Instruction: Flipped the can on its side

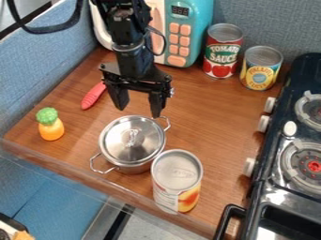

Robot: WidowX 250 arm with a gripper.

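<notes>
The black gripper [139, 105] hangs open over the counter, just behind and above the lidded steel pot, with nothing between its fingers. A can with an orange fruit label [177, 183] stands upright at the front edge, right beside the pot and to the front right of the gripper. Two more cans stand upright at the back: a tall red and green tomato can [222, 51] and a shorter yellow and blue pineapple can [261, 68].
The steel pot [132, 140] has handles at two sides. An orange toy with a green top [49, 124] and a red-handled item [93, 96] lie left. A toy microwave [182, 30] stands behind; a black stove [291, 136] borders the right.
</notes>
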